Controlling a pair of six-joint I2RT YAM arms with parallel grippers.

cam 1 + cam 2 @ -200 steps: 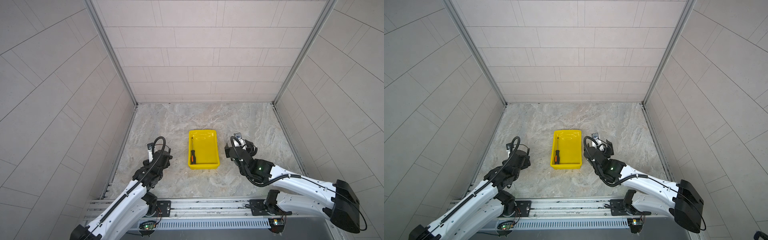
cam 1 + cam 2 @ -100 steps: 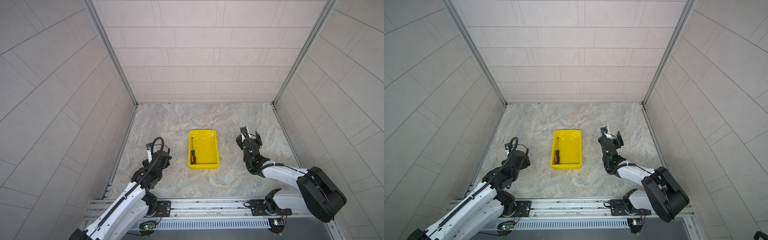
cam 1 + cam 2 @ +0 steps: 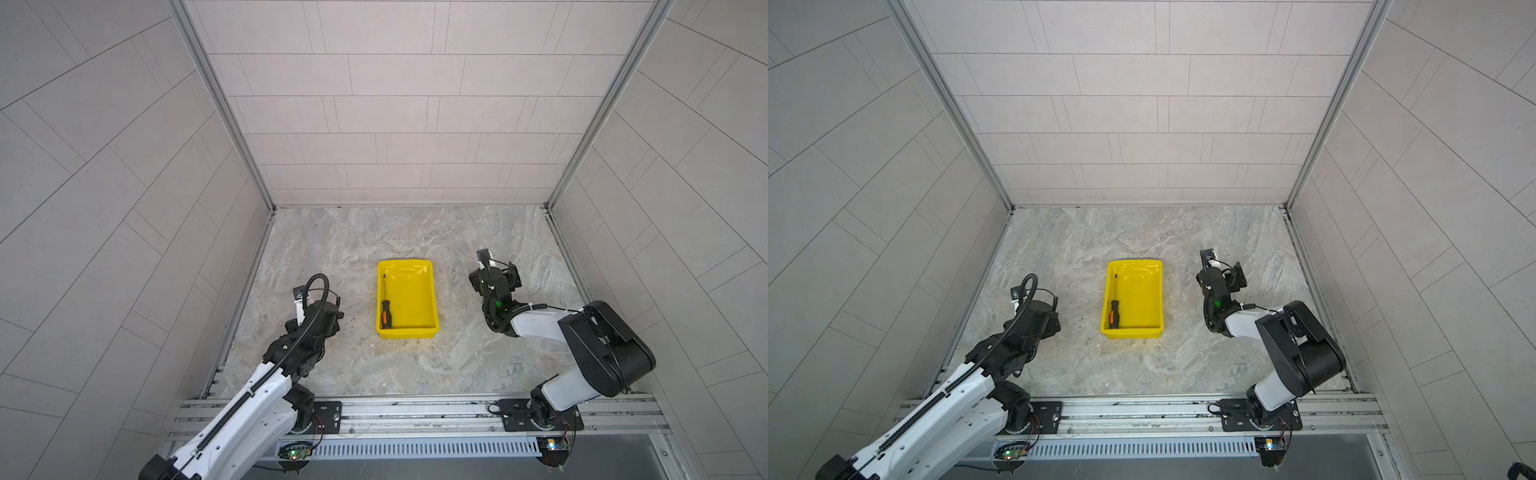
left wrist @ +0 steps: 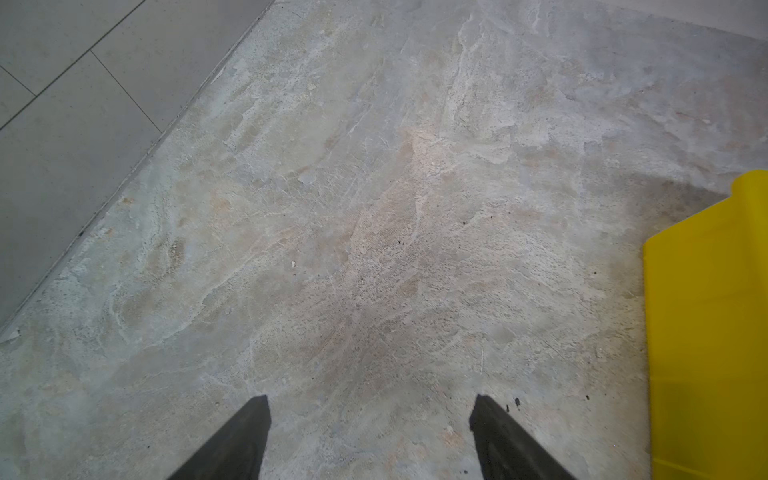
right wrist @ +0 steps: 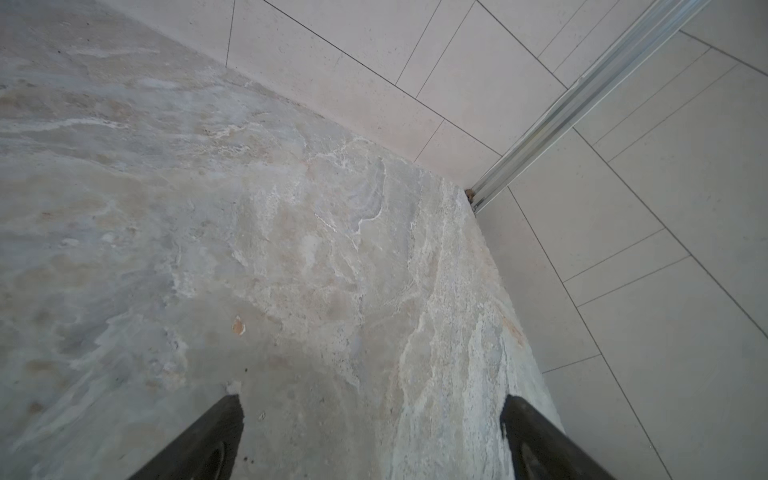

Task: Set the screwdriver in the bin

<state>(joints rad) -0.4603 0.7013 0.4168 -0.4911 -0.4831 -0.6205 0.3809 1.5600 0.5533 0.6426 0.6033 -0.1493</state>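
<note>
The screwdriver point(image 3: 385, 301) point(image 3: 1114, 305) lies flat inside the yellow bin point(image 3: 413, 297) point(image 3: 1142, 297), along its left wall, with the black and orange handle toward the near end. Nothing touches it. My left gripper point(image 3: 316, 308) point(image 3: 1039, 312) hovers over the floor to the left of the bin; in the left wrist view the left gripper point(image 4: 370, 405) is open and empty, and the bin point(image 4: 706, 332) shows at the edge. To the right of the bin, my right gripper point(image 3: 494, 275) point(image 3: 1221, 275) also hovers over bare floor. In the right wrist view the right gripper point(image 5: 372, 403) is open and empty.
Tiled walls close the marbled floor point(image 3: 415, 361) on three sides, with a metal corner post point(image 5: 582, 95) near the right gripper. The arms' mounting rail point(image 3: 415, 411) runs along the near edge.
The right arm has drawn back from the bin's right side and folded toward its base, its gripper now farther right. The left arm has barely moved. The screwdriver has stayed in the bin.
</note>
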